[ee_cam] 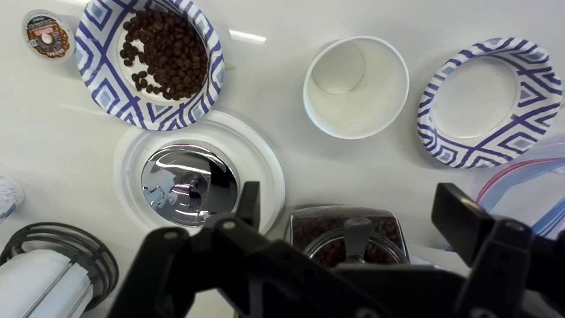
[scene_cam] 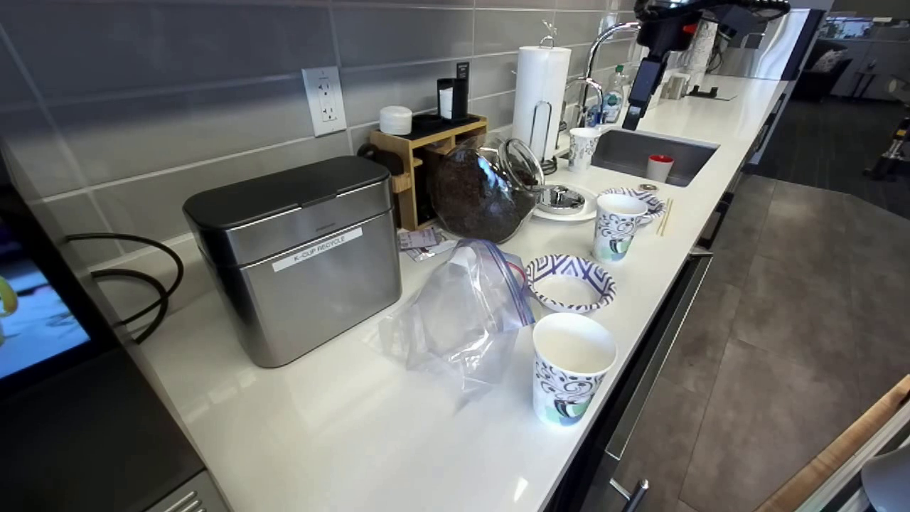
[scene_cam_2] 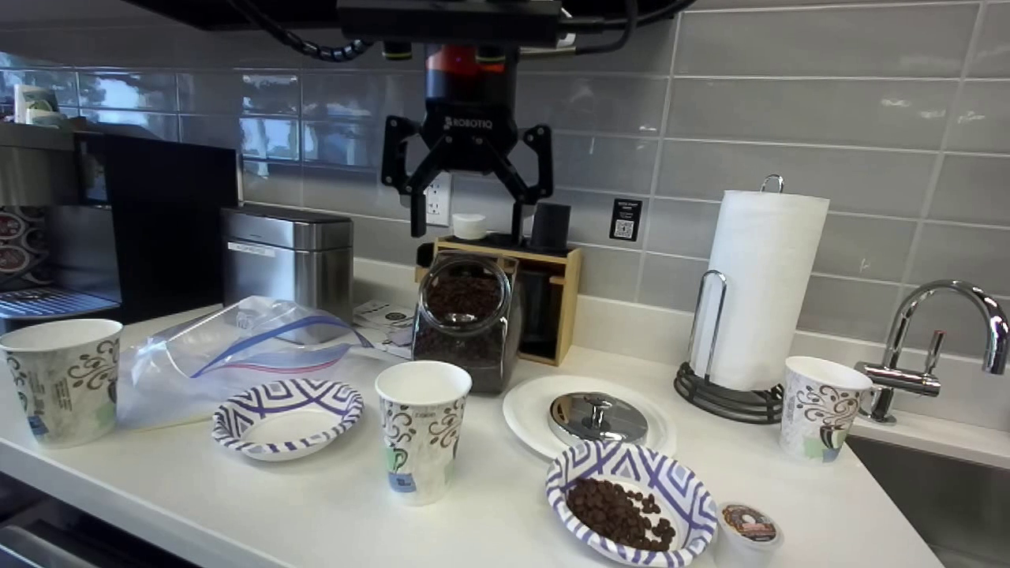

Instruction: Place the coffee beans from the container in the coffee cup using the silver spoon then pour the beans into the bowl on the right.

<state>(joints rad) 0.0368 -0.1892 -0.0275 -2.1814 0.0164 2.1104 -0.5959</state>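
Note:
My gripper (scene_cam_2: pixel 468 227) hangs open above the counter with nothing between its fingers. Below it, tilted on its side, rests the glass container (scene_cam_2: pixel 465 351) of dark coffee beans. A silver spoon (ee_cam: pixel 357 238) shows its handle at the container's mouth; its bowl end is hidden. The coffee cup (ee_cam: pixel 356 87), white with a swirl pattern and no beans inside, stands between two blue-and-white paper bowls. Beans cover part of the bowl (scene_cam_2: pixel 631 505) on the right in an exterior view, while the second bowl (scene_cam_2: pixel 288 418) is bare.
A chrome lid (scene_cam_2: pixel 597 418) lies on a white plate (scene_cam_2: pixel 525 394). Similar cups stand by the clear plastic bag (scene_cam_2: pixel 237 347) and the sink (scene_cam: pixel 697 156). A paper towel roll (scene_cam_2: pixel 765 292), a coffee pod (scene_cam_2: pixel 748 528), a wooden organizer (scene_cam_2: pixel 568 308) and a steel bin (scene_cam: pixel 327 291) are around.

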